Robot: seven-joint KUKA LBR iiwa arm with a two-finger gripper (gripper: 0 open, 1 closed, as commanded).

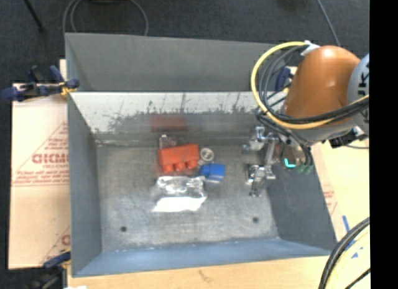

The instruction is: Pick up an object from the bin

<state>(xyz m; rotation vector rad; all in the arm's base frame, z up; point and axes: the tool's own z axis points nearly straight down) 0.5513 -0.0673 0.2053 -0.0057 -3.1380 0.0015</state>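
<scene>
- Camera view: the gripper [257, 157] hangs low at the right side of the bin [93, 219], its fingers apart with nothing between them.
- Nearest on its left lies a small blue block [214, 172], beside a red block [178, 157] and a crumpled clear packet [179, 186].

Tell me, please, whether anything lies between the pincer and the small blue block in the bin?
Nothing visible does: bare bin floor separates the pincer from the blue block. The orange block and crumpled clear bag lie on its far side.
</scene>
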